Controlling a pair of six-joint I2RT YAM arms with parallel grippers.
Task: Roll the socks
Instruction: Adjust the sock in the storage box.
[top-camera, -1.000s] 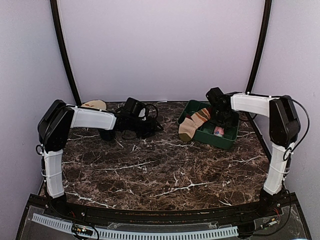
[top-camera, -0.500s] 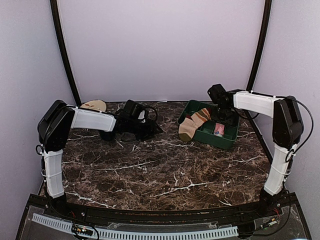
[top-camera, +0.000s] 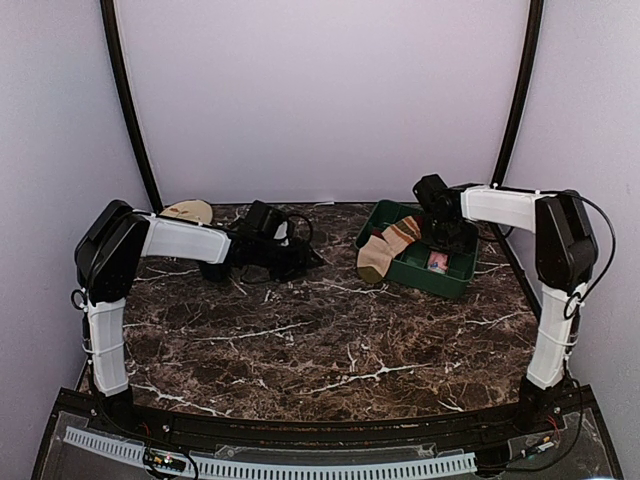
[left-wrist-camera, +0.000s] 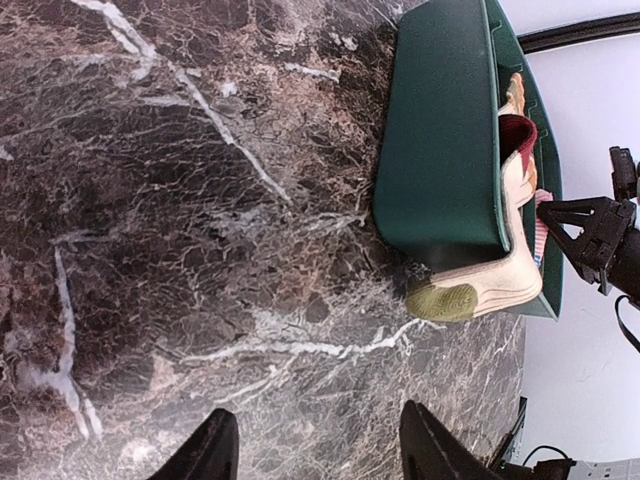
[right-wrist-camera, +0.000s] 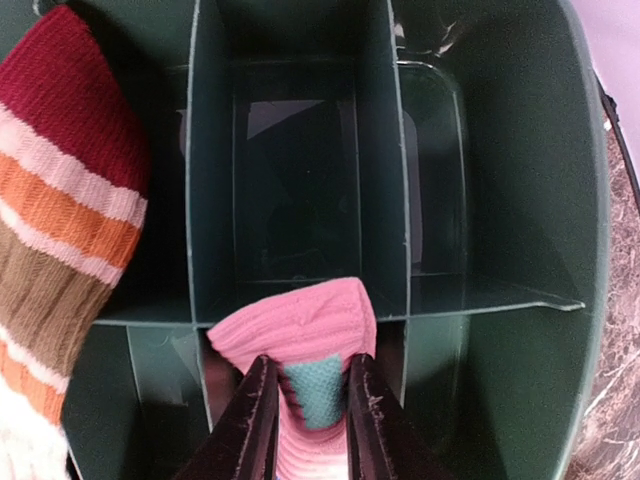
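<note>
The right gripper (right-wrist-camera: 310, 420) pinches the pink sock (right-wrist-camera: 300, 325) between its jaws, directly beneath it in a compartment of the tray (right-wrist-camera: 500, 200). The striped sock (right-wrist-camera: 60, 200) drapes lengthwise over the tray's front wall. The left gripper (left-wrist-camera: 318, 450) hangs open, well apart.

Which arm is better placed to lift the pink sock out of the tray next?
Right. The right pincer is down in the green tray, pinching the pink sock. The left pincer hangs open over the marble table, well short of the tray, so it would likely need a reach first.
</note>
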